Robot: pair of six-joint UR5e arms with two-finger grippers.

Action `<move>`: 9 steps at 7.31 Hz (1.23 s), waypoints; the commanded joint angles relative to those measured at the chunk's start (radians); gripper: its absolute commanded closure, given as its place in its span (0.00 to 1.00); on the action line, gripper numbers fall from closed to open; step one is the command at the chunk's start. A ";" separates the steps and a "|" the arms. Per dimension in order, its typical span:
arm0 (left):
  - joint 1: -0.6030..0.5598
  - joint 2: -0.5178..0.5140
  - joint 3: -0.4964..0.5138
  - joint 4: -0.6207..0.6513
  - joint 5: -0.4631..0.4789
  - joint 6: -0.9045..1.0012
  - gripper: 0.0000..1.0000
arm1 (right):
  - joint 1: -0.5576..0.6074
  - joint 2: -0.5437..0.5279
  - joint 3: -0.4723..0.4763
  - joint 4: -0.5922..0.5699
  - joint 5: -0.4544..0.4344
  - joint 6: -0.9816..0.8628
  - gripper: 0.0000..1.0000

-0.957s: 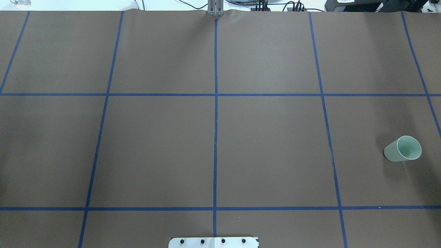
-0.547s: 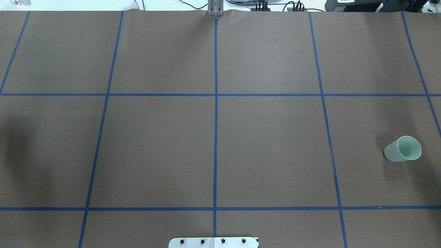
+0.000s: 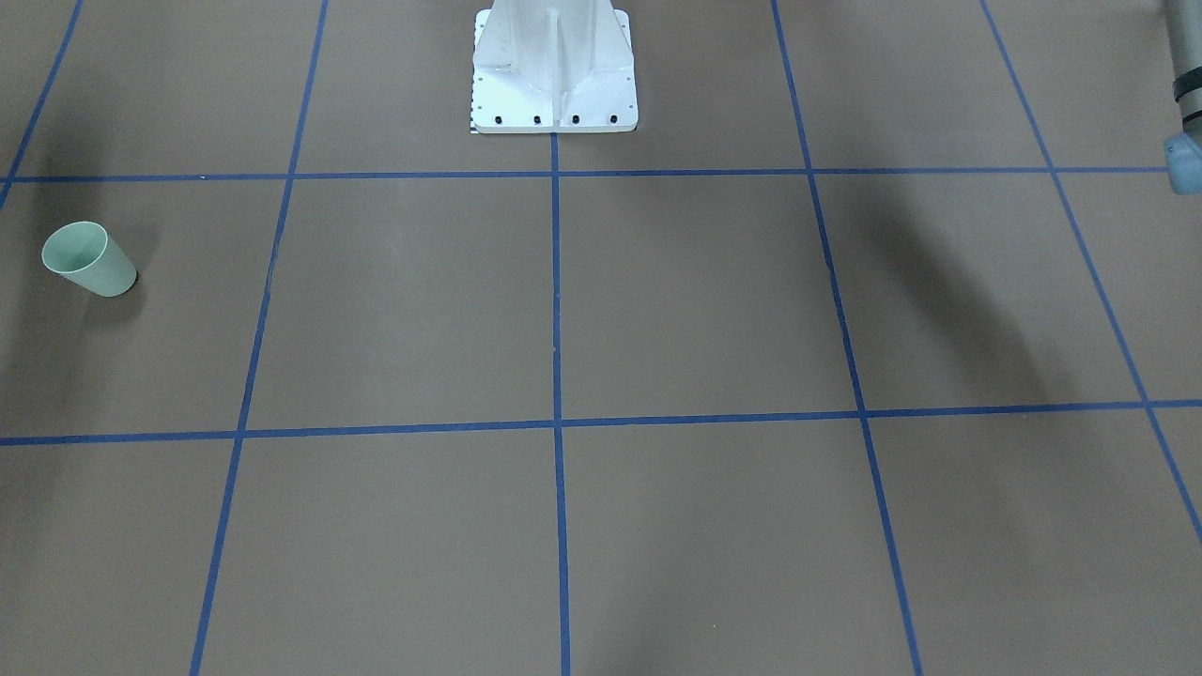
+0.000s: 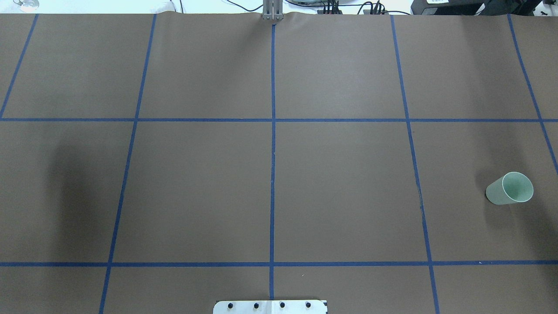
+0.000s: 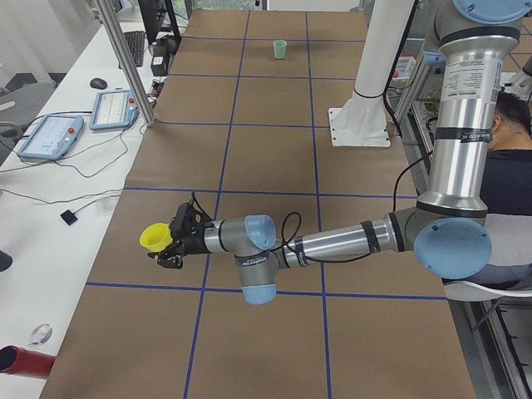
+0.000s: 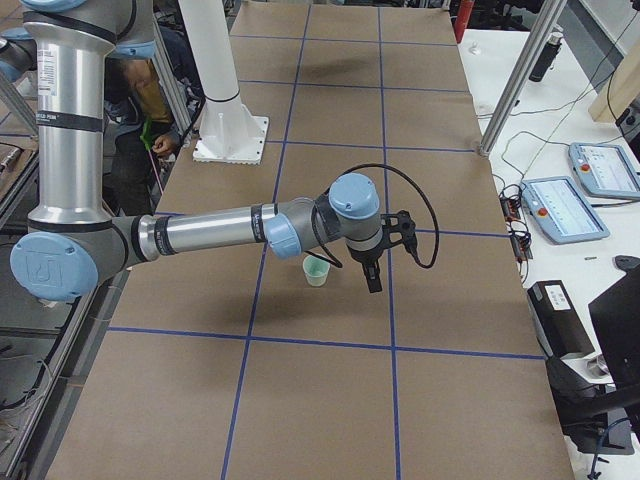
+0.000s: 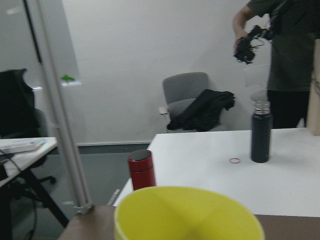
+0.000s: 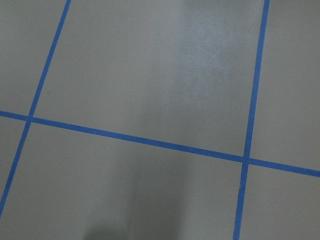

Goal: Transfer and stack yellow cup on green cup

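The yellow cup is seen at the left gripper, far from the green cup. The right gripper is seen near the green cup. How wide the left gripper is cannot be told; the right gripper is fully open. Nothing is stacked yet.

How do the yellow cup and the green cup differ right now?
Colour: the yellow cup is bright yellow, while the green cup is pale mint.
Pose: the yellow cup lies sideways, its mouth pointing away from the left tool. The green cup stands upright, mouth up.
Place: the yellow cup is at that tool, by the table's left end. The green cup rests on the table near the right end.
Both are plain tapered tumblers and look empty.
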 commanded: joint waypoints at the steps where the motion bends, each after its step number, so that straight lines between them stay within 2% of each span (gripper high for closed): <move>1: -0.006 -0.036 -0.068 -0.124 -0.184 0.000 1.00 | 0.000 0.000 0.007 0.000 0.000 0.008 0.00; 3: -0.003 -0.076 -0.119 -0.120 -0.376 0.000 1.00 | 0.000 0.008 0.011 0.000 0.000 0.023 0.00; 5: -0.003 -0.117 -0.179 -0.120 -0.611 0.002 1.00 | 0.000 0.016 0.010 0.000 0.017 0.025 0.00; 7: 0.015 -0.172 -0.248 -0.121 -0.633 0.022 1.00 | 0.000 0.020 0.002 0.000 0.037 0.032 0.00; 9: 0.116 -0.229 -0.268 -0.121 -0.651 0.104 1.00 | -0.003 0.061 0.008 0.002 0.092 0.159 0.00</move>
